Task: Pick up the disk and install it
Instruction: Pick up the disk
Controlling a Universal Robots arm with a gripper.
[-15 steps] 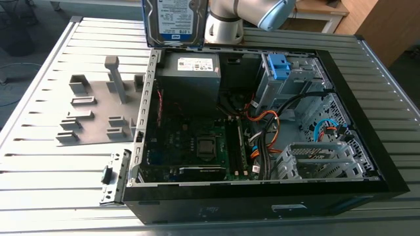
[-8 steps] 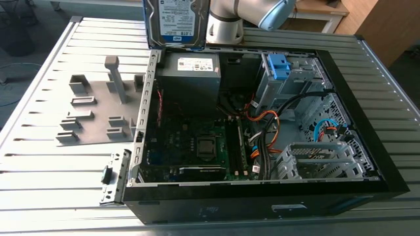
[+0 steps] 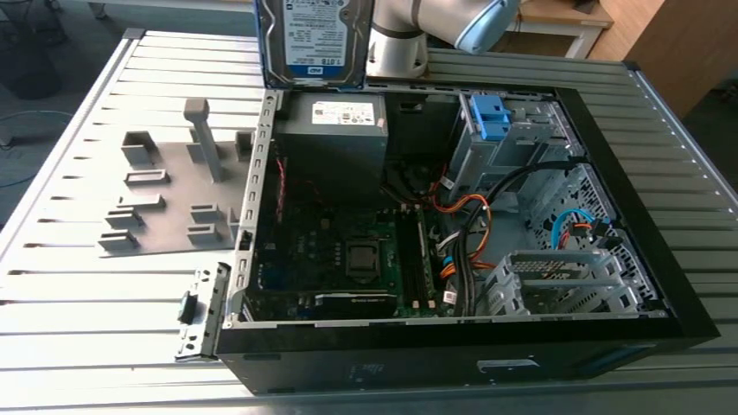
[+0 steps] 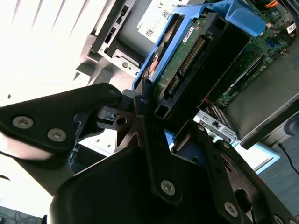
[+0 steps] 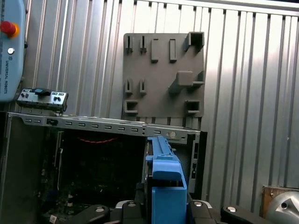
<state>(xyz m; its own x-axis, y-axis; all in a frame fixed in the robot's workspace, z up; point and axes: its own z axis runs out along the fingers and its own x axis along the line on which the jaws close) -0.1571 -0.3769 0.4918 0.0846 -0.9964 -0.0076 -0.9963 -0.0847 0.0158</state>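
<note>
In the second wrist view the gripper (image 4: 163,112) pinches the disk (image 4: 201,56) between its jaws, and the exterior view shows its label, high over the open computer case (image 3: 461,359) edge near the power supply (image 3: 334,138).

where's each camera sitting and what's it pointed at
Exterior view: off the arm, raised, looking down into the open computer case; the arm holds the disk above the case's far edge.
Second wrist view: at the wrist, looking along the gripper, shut on the disk, at its connector end.
First wrist view: at the wrist, looking past the disk's blue bracket at the case and the grey fixture plate; gripper parts in the foreground.
Shared: all three show the disk and the case.
</note>
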